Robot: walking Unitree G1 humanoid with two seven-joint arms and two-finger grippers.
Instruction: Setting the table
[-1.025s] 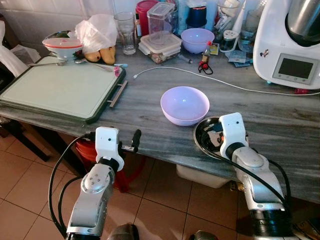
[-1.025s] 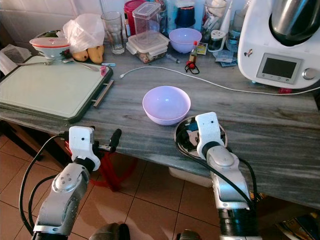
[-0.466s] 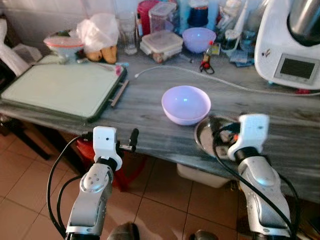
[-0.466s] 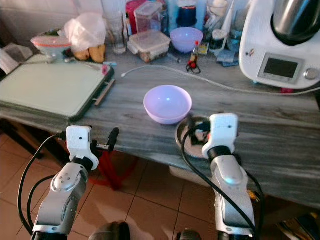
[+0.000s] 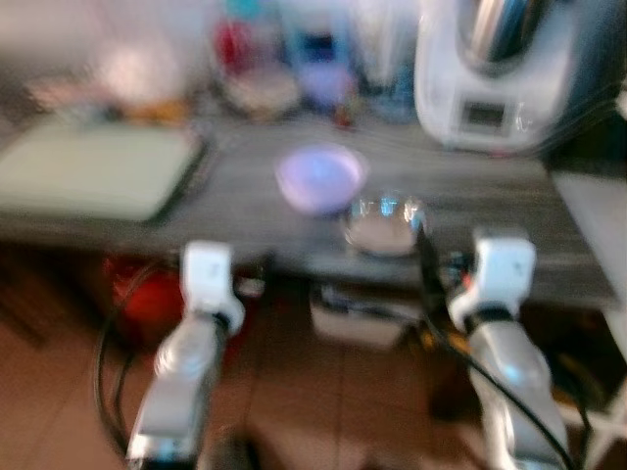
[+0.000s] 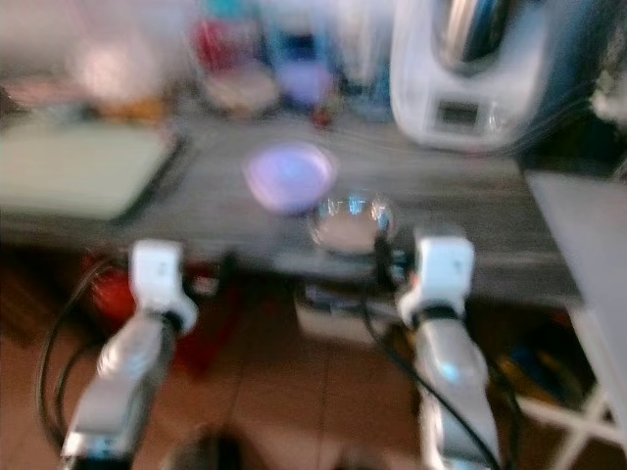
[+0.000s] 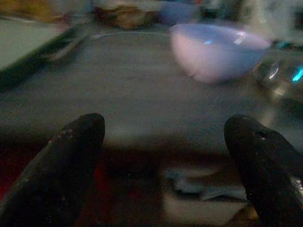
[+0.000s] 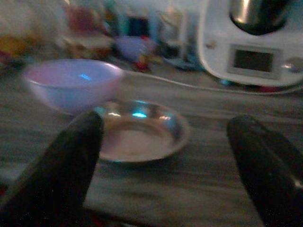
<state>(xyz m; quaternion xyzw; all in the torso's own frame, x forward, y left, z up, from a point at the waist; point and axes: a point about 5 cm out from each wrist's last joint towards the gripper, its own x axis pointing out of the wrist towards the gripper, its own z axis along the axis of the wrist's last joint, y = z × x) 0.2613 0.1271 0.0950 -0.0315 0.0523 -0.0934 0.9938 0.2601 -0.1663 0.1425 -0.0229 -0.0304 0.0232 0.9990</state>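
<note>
From where I stand the head views are smeared with blur, but the layout reads well enough. A grey, streaked stone bench runs across in front of the robot, and both silver arms are held out at its near edge, over a brown tiled floor. The left gripper hangs just short of the bench edge with its jaws spread wide and nothing between them; its two black fingers frame the bench front. The right gripper is likewise wide and empty, poised at the edge in front of a shallow steel bowl. That steel bowl sits near the bench's front edge, and a lilac plastic bowl stands just beside it, further back and toward the robot's left; whether the two rims touch I cannot tell. To the left lies a pale green cutting board in a dark frame. At the back right stands a white kitchen machine with a steel jug on top and a small screen on its front, and a thin white cable trails across the bench before it. Along the back wall there is a jumble of containers, among them a second lilac bowl, too blurred to name further. Something red shows under the bench behind the left arm.
</note>
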